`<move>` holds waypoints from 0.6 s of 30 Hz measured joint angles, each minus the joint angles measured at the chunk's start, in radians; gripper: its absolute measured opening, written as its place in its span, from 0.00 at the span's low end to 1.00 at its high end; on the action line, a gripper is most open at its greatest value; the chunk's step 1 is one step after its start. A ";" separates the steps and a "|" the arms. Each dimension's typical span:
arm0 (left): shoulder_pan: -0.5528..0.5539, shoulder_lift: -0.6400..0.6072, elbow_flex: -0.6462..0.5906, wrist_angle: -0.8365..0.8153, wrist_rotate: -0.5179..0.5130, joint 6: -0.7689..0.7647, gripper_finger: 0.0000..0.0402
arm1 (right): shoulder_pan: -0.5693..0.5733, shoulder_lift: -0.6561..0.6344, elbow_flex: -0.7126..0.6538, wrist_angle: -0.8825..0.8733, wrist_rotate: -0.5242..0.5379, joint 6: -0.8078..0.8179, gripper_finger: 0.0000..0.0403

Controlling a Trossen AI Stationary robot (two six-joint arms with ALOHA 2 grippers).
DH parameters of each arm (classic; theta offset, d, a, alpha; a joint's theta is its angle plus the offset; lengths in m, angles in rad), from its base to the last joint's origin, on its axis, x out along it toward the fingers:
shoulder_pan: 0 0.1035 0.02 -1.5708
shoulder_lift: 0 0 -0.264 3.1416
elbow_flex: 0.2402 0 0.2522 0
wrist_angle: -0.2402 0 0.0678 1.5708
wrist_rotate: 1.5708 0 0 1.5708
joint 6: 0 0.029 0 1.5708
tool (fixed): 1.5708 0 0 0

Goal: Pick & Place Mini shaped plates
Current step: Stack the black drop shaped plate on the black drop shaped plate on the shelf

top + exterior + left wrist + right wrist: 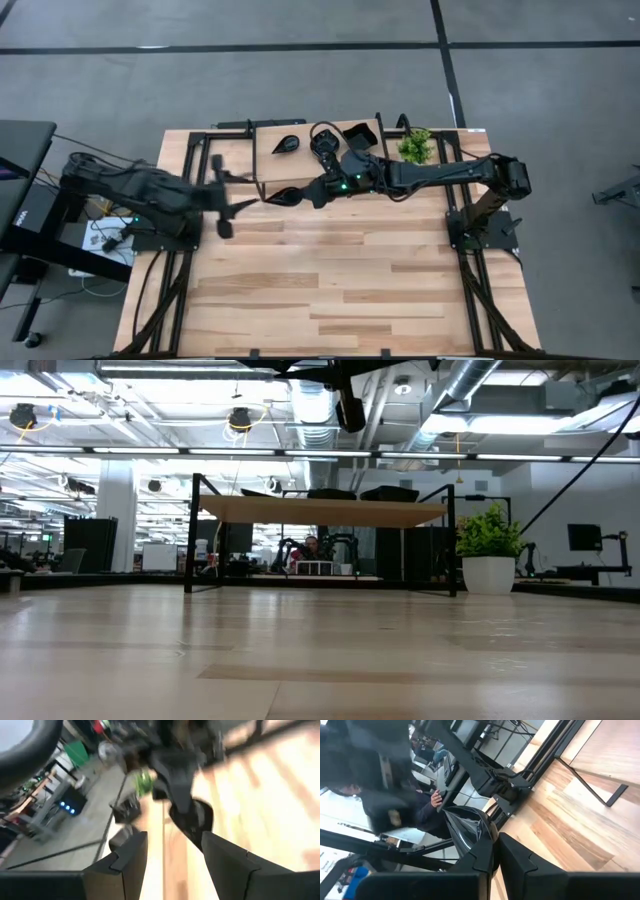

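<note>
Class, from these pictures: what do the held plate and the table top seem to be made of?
Plate pinched in the right gripper: black and glossy, with bright reflections, probably glazed ceramic or plastic. Table top: light wooden planks with visible grain and seams, smooth matte finish.

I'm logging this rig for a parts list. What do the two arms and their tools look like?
Both arms are dark, near-black jointed links on black frame mounts. The right arm shows small green lights near its wrist. The left tool and the right tool each have two angular, matte dark fingers.
</note>
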 joint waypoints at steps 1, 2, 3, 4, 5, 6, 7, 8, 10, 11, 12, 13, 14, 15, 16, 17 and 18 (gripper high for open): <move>0.006 0.034 0.015 -0.025 0.001 0.022 0.47 | 0.000 0.000 0.000 0.000 0.001 0.012 0.06; 0.007 0.064 0.028 -0.049 0.001 0.045 0.47 | 0.000 0.000 0.000 0.000 0.001 0.019 0.06; 0.007 0.087 0.042 -0.061 0.002 0.067 0.47 | 0.000 0.000 0.000 0.000 0.001 0.022 0.06; 0.007 0.109 0.054 -0.056 0.001 0.088 0.47 | 0.000 0.000 0.000 0.000 0.001 0.026 0.06; 0.006 0.127 0.062 -0.051 -0.003 0.111 0.47 | 0.000 0.000 0.000 0.000 0.001 0.028 0.06; 0.004 0.142 0.066 -0.053 -0.005 0.134 0.47 | 0.001 0.000 0.000 0.000 0.002 0.028 0.06; -0.001 0.155 0.067 -0.057 -0.006 0.153 0.47 | 0.001 0.000 0.000 0.000 0.002 0.028 0.06; -0.005 0.164 0.068 -0.057 -0.006 0.168 0.47 | 0.002 0.000 0.000 0.000 0.002 0.028 0.06; -0.009 0.169 0.069 -0.057 -0.006 0.190 0.47 | 0.002 0.000 0.000 0.000 0.003 0.028 0.06; -0.012 0.169 0.071 -0.056 -0.005 0.194 0.47 | 0.002 0.000 0.000 0.000 0.003 0.028 0.05; -0.018 0.169 0.071 -0.056 -0.006 0.196 0.47 | 0.002 0.000 0.000 0.000 0.004 0.029 0.05; -0.024 0.170 0.071 -0.057 -0.006 0.196 0.47 | 0.002 0.000 0.000 0.000 0.004 0.032 0.05; -0.029 0.170 0.071 -0.056 -0.006 0.198 0.47 | 0.002 0.000 0.000 0.000 0.004 0.036 0.05; -0.033 0.170 0.071 -0.057 -0.006 0.206 0.47 | 0.002 0.000 0.000 0.000 0.004 0.039 0.05; -0.038 0.170 0.071 -0.056 -0.006 0.218 0.47 | 0.002 0.000 0.000 0.000 0.004 0.043 0.05; -0.047 0.170 0.071 -0.056 -0.006 0.226 0.47 | 0.002 0.000 0.000 0.000 0.004 0.044 0.06; -0.053 0.171 0.071 -0.057 -0.006 0.235 0.47 | 0.002 0.000 0.000 0.000 0.004 0.044 0.06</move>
